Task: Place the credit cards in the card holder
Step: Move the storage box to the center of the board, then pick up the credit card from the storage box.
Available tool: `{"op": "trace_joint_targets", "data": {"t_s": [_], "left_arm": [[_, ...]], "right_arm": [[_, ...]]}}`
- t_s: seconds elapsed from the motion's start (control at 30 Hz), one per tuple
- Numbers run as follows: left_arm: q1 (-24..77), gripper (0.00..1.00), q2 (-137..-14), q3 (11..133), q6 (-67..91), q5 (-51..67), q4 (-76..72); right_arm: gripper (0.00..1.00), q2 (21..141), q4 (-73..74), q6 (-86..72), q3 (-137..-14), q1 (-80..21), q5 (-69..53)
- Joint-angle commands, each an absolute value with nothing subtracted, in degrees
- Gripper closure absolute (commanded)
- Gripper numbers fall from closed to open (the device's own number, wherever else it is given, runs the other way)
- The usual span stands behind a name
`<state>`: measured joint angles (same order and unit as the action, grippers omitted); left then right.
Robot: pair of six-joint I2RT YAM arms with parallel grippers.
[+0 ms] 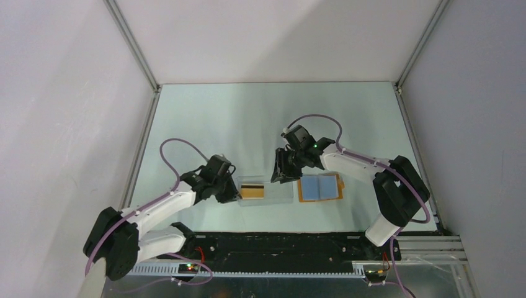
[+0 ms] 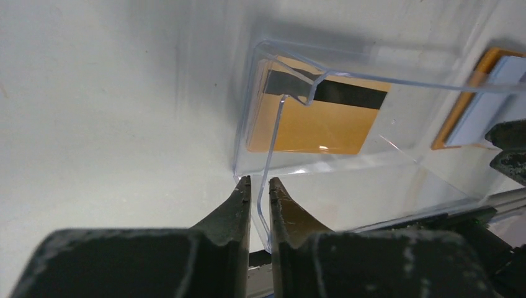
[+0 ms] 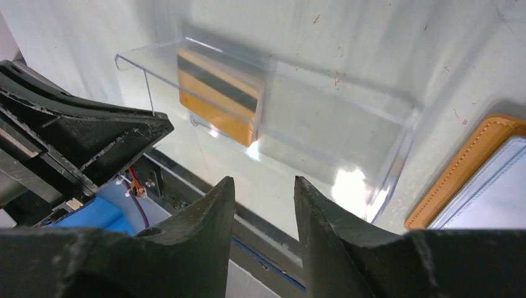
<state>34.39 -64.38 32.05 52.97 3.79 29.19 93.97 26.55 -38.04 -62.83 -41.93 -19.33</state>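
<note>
Showing 2 robot arms over a pale surface point(image 1: 248, 112), the overhead view has a clear plastic box point(image 1: 279, 191) lying lengthwise, left to right, near the arms' bases. A small stack of golden-orange credit cards point(image 1: 252, 190) lies flat inside the box's left end. The dark magnetic stripe faces up, and the cards' long axis runs along the box. Just beside the box's right end, the orange-tan card holder point(image 1: 320, 188) lies open with its blue-grey pockets up.

The left claw point(image 2: 260, 186) sits at the box's left end. Its wrist view shows the 2 jaws nearly together with the box's thin wall running between them. It appears to be pinching that wall, though the clear plastic makes contact hard to confirm. The cards lie just beyond its tips, inside the box.

The right claw point(image 3: 263, 192) hovers over the far side of the box's right part, jaws partly apart with nothing between them. From this claw the cards lie to the left and nearer the arms' bases. The card holder lies to its right.

The left claw is nearer the cards but is taken up with the box. The free right claw is therefore the likelier one to reach leftwards for the top card, and it would meet a short edge first.
</note>
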Motion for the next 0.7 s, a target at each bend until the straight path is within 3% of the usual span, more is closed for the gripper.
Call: {"op": "trace_joint_targets", "data": {"t_s": [0.0, 0.2, 0.27, 0.37, 0.47, 0.53, 0.67], "left_arm": [[35.64, 0.86, -62.32, 30.4, 56.98, 6.99, 24.51], [37.05, 0.99, -62.68, 30.36, 59.19, 6.72, 23.37], [37.66, 0.99, -63.12, 30.96, 59.27, 6.55, 23.38], [38.49, 0.9, -63.69, 31.69, 59.01, 6.44, 23.38], [38.87, 0.71, -63.55, 32.24, 58.56, 6.21, 23.4], [38.85, 0.65, -62.73, 32.33, 58.46, 5.7, 23.41], [38.55, 0.62, -62.02, 32.24, 57.57, 3.85, 23.5]], "right_arm": [[0.55, 94.6, 26.1, -36.56, -65.32, -41.39, -19.78], [0.53, 98.02, 22.14, -39.99, -65.3, -42.54, -24.64], [0.53, 99.03, 21.81, -40.63, -65.36, -42.56, -24.99], [0.53, 100.06, 21.77, -40.78, -65.36, -42.58, -24.33], [0.54, 100.87, 22.06, -40.45, -65.39, -42.7, -23.53], [0.55, 101.72, 22.03, -40.1, -65.35, -42.79, -23.24], [0.58, 103.02, 20.7, -40.06, -65.37, -43.05, -22.72]]}}
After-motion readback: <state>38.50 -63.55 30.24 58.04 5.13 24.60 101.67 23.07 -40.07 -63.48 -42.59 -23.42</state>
